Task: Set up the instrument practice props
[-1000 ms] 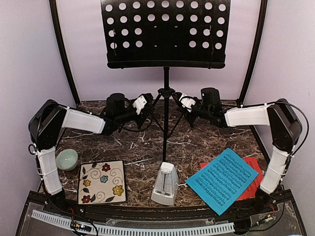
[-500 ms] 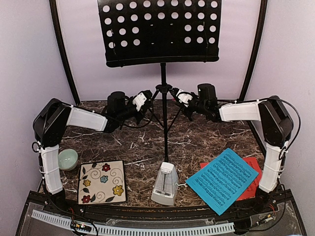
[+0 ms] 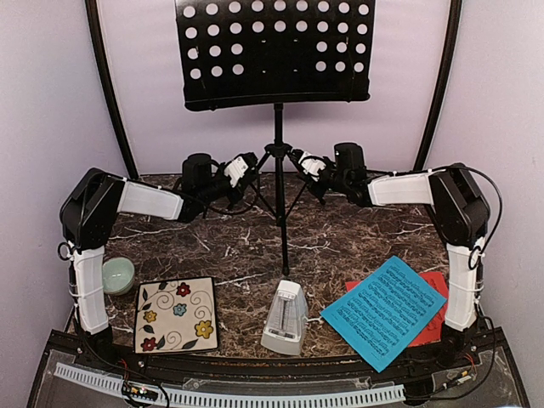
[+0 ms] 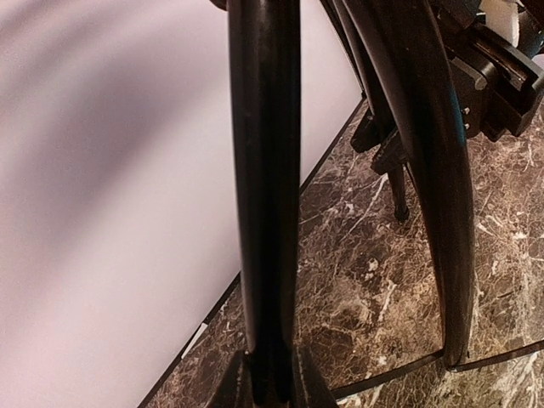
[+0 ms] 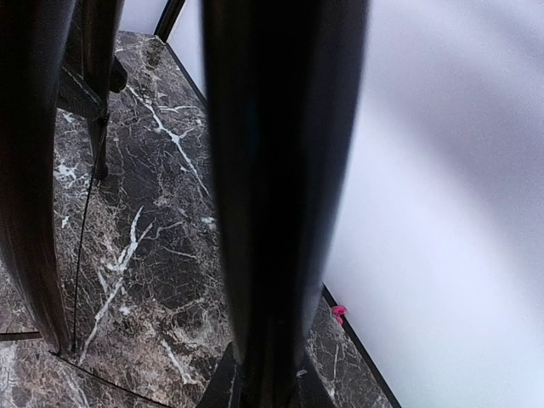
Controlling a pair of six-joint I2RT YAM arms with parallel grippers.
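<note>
The black music stand (image 3: 276,51) with its hole-perforated desk stands at the back centre on its tripod. My left gripper (image 3: 246,170) is shut on the stand's left leg (image 4: 265,195), which runs up from between my jaws in the left wrist view. My right gripper (image 3: 299,163) is shut on the right leg (image 5: 280,170). The white pyramid metronome (image 3: 286,318) stands at the front centre. The blue music sheet (image 3: 384,309) lies at the front right, on top of the red sheet (image 3: 438,289).
A pale green bowl (image 3: 117,274) sits at the left edge, and a square flower-patterned tile (image 3: 176,314) lies beside it at the front left. The stand's third leg reaches forward to just behind the metronome. The purple back wall is close behind the tripod.
Both grippers, holding the tripod legs, have moved toward the back wall. The music stand has shifted back and a little to the left with them.
</note>
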